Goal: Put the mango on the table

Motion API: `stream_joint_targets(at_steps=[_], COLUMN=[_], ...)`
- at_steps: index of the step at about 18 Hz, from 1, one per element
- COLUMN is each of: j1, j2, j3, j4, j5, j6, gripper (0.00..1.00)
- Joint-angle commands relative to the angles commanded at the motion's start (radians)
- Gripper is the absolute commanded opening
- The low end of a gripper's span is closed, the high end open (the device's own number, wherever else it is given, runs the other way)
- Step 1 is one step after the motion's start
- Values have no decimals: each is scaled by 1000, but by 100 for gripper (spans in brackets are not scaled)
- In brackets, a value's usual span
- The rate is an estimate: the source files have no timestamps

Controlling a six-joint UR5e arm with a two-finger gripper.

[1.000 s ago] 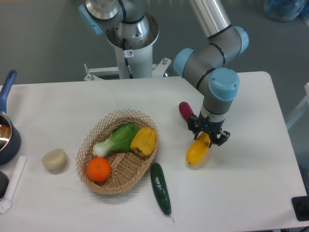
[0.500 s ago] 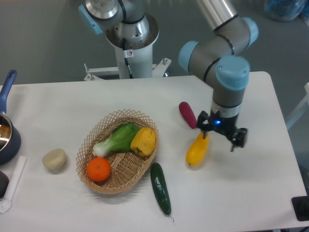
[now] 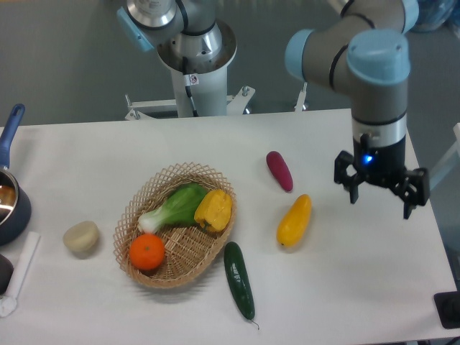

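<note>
The mango, a smooth yellow oval with an orange tint at its upper end, lies by itself on the white table, right of the basket. My gripper hangs above the table well to the right of the mango, apart from it. Its two fingers stand wide open with nothing between them.
A purple vegetable lies just above and left of the mango. A wicker basket holds a yellow pepper, a green leafy vegetable and an orange. A cucumber lies below it. A beige lump and a blue pot sit at the left.
My gripper let go of the mango, opened and moved up and to the right. The mango stays lying on the table where it was set down.
</note>
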Motion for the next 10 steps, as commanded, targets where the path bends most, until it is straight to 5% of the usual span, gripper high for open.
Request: stream_joint_targets(at_steps=[4, 10], j1=[61, 80], j2=[63, 86], j3=[-34, -72], j4=[-83, -82], j5=[0, -3], j6=[183, 257], gripper=[100, 100])
